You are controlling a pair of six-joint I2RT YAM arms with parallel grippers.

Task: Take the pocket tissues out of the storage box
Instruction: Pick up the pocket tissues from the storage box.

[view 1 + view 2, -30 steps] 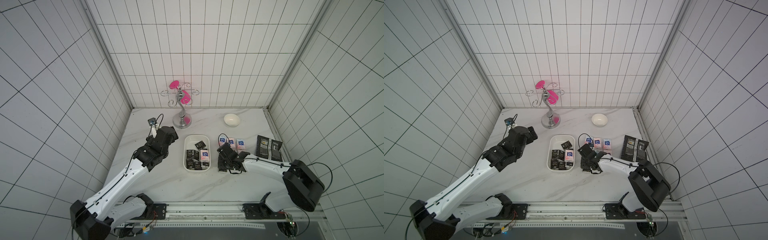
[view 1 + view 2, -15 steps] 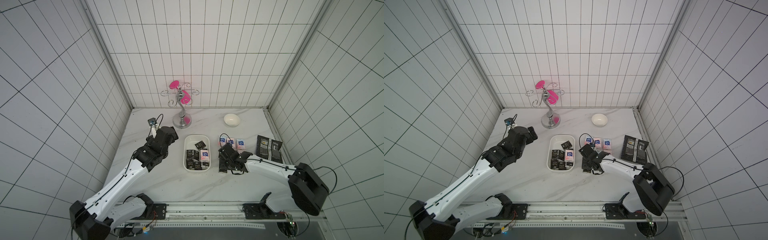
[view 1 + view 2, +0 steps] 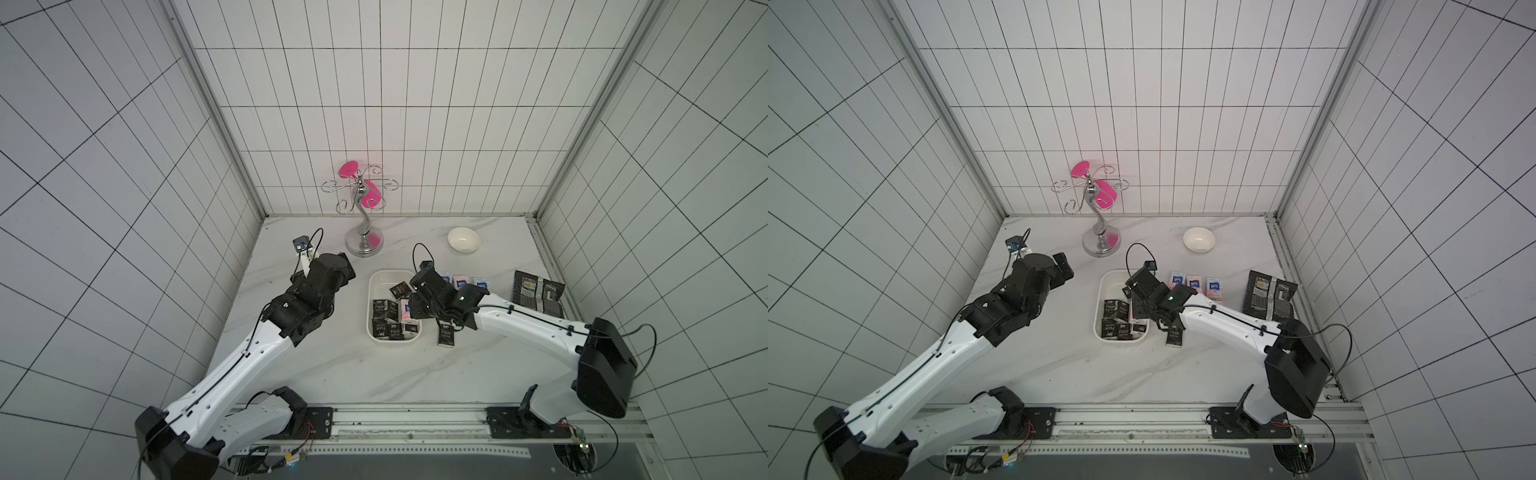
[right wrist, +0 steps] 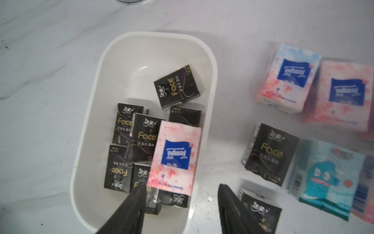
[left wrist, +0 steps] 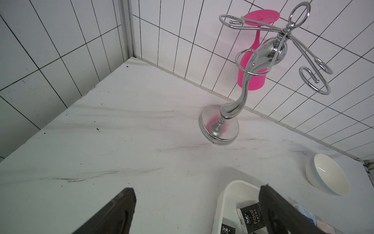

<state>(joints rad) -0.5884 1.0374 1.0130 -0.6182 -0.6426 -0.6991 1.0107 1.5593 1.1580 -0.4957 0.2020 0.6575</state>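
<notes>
Presently, right gripper (image 4: 182,187) low over the right-hand rim of the white shallow plastic storage box (image 4: 91,141), jaws apart and clamped on nothing: one black finger (image 4: 129,206) above the packs inside, its twin (image 4: 228,208) outside the rim, just beside a black pack (image 4: 261,210) lying on the white marbled table (image 3: 332,365). Pocket tissues (image 4: 145,137) split between box and table. Inside: several small black packs with "Face" lettering crowded toward one end, a pale pink pack with a blue label (image 4: 175,160) lying across the top of them, one more black pack (image 4: 177,88) tilted and apart in the barer half. Outside, on the table to the right of the box: three pink blue-labelled packs (image 4: 289,79) side by side, another black pack (image 4: 270,154), a teal pack with a cartoon figure (image 4: 327,176) just beside it. Left gripper (image 5: 196,190) above the table, near the box's far left corner, jaws wide apart, nothing between. Behind: a chrome stemware stand (image 3: 364,245) with a pink plastic glass (image 5: 253,77) hanging upside down, a small round white bowl (image 3: 463,240), two black foil pouches (image 3: 538,295) at the far right.
</notes>
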